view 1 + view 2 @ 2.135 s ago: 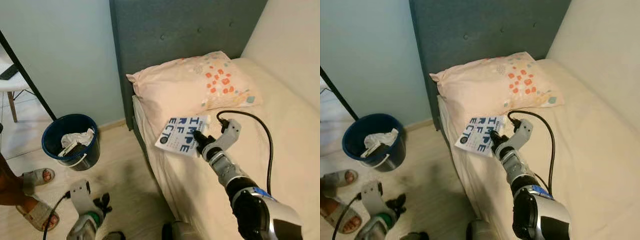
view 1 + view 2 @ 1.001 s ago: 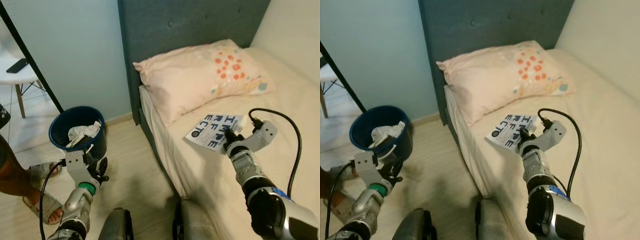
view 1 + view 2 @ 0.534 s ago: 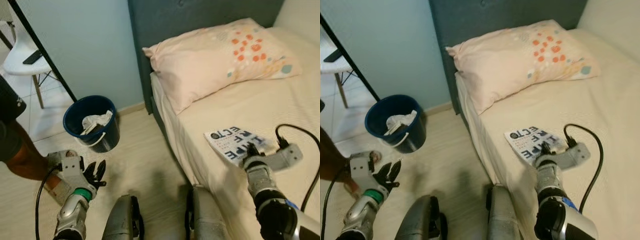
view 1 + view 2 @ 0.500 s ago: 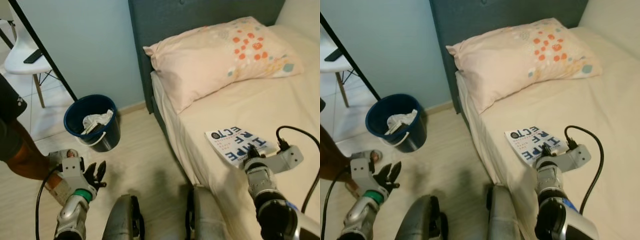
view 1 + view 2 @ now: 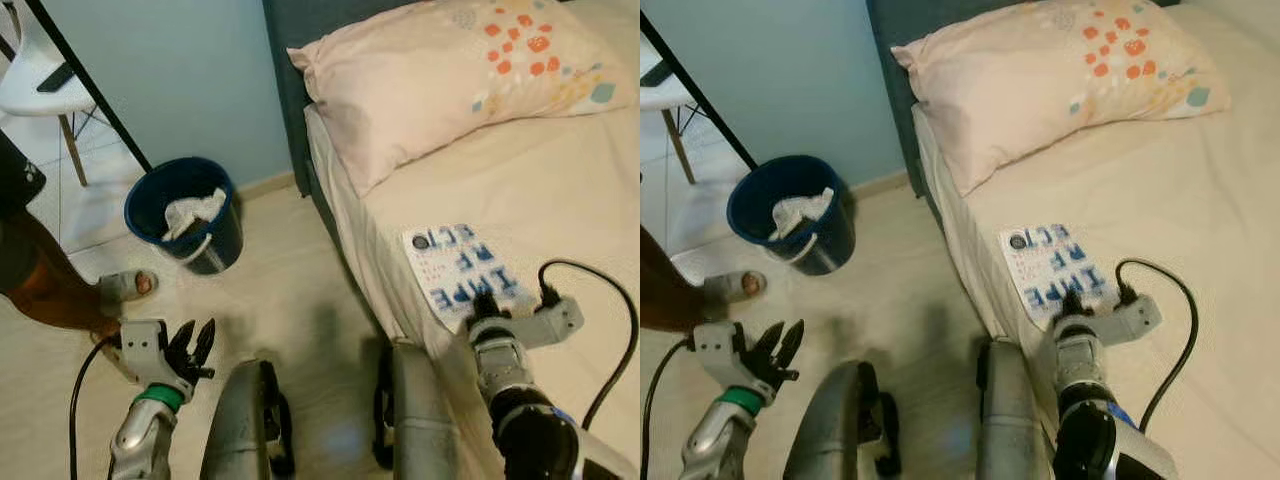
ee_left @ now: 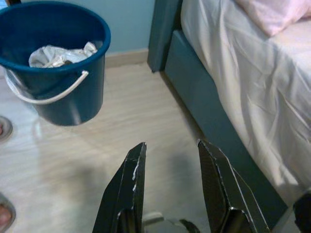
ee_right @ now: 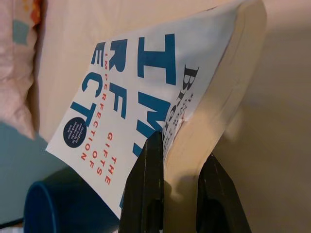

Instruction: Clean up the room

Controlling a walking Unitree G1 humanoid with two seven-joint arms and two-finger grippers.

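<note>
Right gripper [image 7: 170, 194] is pinching the book [image 5: 462, 272] near the middle of one edge, one finger lying on the printed cover and the other under the page block, as the right wrist view is showing; the book is hanging over the cream bed [image 5: 560, 190] near its floor-side edge, below the pillow [image 5: 440, 70]; left gripper [image 6: 170, 194] is hovering low over the wooden floor with its fingers spread and nothing between them; the blue bucket [image 5: 185, 212], holding crumpled paper [image 5: 190, 210], is standing on the floor beside the bed's dark frame, well apart from the book; a person's sandalled foot [image 5: 125, 288] is resting near the bucket.

Judgement on step: the book is being moved over the bed; where it is meant to go cannot be told from the frames.

Risks from here:
- the hold is sitting on the middle of one edge only, so the book's weight is levering against the fingers; a quick swing could be rotating it out of the pinch;
- the cover is looking glossy and the pages are loose, so the block may be fanning open and slipping;
- the right arm's cable is looping over the mattress and could be snagging or dragging on the sheet;
- the robot's own legs and the person's foot are crowding the floor path, so a turn toward the bucket side is risking a bump.
</note>
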